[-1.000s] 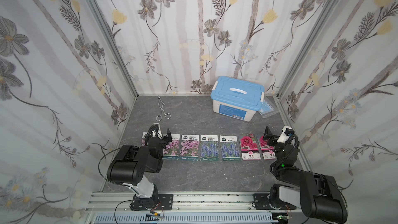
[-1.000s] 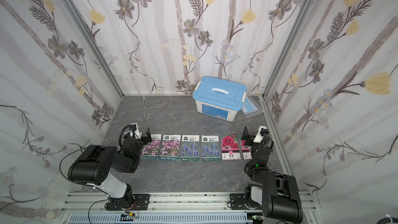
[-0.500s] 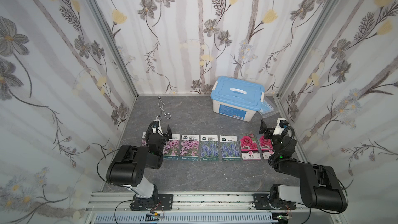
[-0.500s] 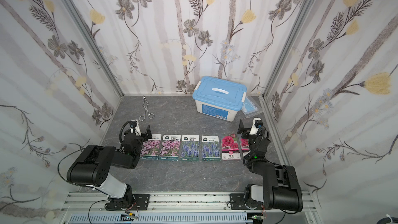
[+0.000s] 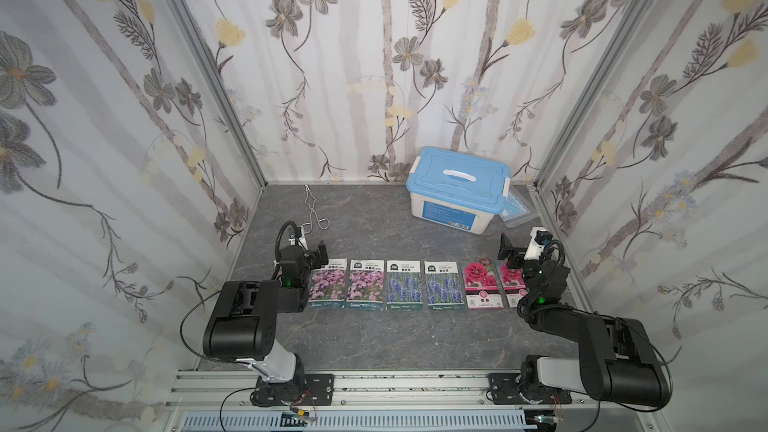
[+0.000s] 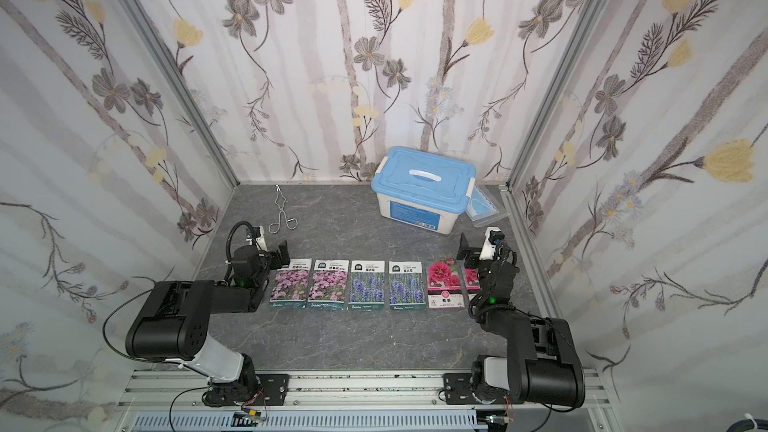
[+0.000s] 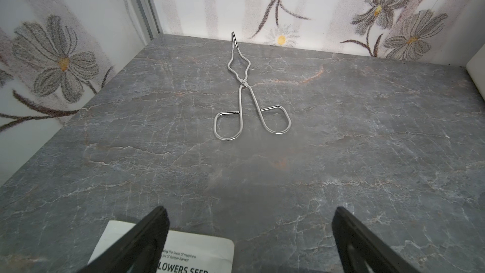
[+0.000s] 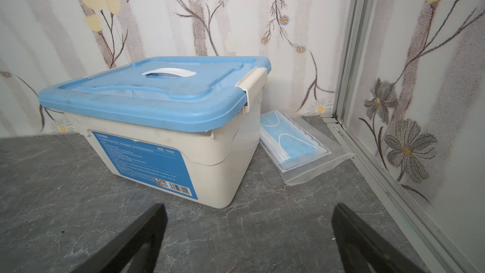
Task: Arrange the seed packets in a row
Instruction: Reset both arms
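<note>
Seed packets point(image 5: 405, 290) already in row. Left gripper point(image 7: 249, 216), right gripper point(image 8: 249, 214): jaws wide, empty. Lift straight up, avoid nudging end packets.

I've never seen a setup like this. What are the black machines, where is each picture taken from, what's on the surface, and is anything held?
Two black robot arms, the left arm and the right arm, stand at the near edge of a grey table. The two wide pictures come from one camera pair overhead. The two close pictures come from wrist cameras, one behind the left tool and one behind the right tool. Six seed packets lie face up in a row. Behind them are metal tongs, a blue-lidded box and a clear pouch of face masks. Both tools are open and hold nothing.
</note>
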Robot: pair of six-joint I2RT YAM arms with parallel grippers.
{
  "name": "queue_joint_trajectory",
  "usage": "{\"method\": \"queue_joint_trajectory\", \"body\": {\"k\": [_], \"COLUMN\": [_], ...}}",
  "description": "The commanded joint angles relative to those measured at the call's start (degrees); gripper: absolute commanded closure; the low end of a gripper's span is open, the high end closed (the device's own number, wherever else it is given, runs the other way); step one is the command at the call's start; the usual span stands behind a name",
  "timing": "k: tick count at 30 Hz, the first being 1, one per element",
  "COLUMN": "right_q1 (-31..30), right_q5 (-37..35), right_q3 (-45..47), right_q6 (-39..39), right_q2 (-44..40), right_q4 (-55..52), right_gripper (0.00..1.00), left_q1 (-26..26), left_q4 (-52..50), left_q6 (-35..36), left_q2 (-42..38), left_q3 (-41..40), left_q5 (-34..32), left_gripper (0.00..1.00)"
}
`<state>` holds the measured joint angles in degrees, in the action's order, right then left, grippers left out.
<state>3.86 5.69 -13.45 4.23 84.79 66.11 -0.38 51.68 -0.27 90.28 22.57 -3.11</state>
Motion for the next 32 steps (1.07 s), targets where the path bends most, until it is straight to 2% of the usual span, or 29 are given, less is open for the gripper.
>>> {"method": "queue_joint_trajectory", "body": {"k": [1, 6, 9, 32], "right_q1": [0.0, 0.0, 0.0, -0.1], "right_q5": [-0.5, -0.5, -0.6, -0.8], "right_q3": [-0.2, 0.0, -0.1, -0.2], "right_q6": [-1.0, -1.0, -0.9, -1.0], "right_q2": [-0.1, -0.1, 0.0, 0.0], "right_q4": [0.8, 0.8, 0.8, 0.6], "right_gripper": [0.0, 0.0, 0.0, 0.0], "left_q1": [-0.1, -0.1, -1.4, -2.0], "left_q4": [0.1, 0.3, 2.9, 2.8], "left_q6": [-0.2, -0.2, -1.9, -1.4], "left_q2": [-0.2, -0.2, 0.0, 0.0], "left_q3": [0.2, 0.1, -1.0, -0.9], "left_q5": [0.6, 0.2, -8.7, -9.5], "left_gripper": [0.0, 0.0, 0.0, 0.0]}}
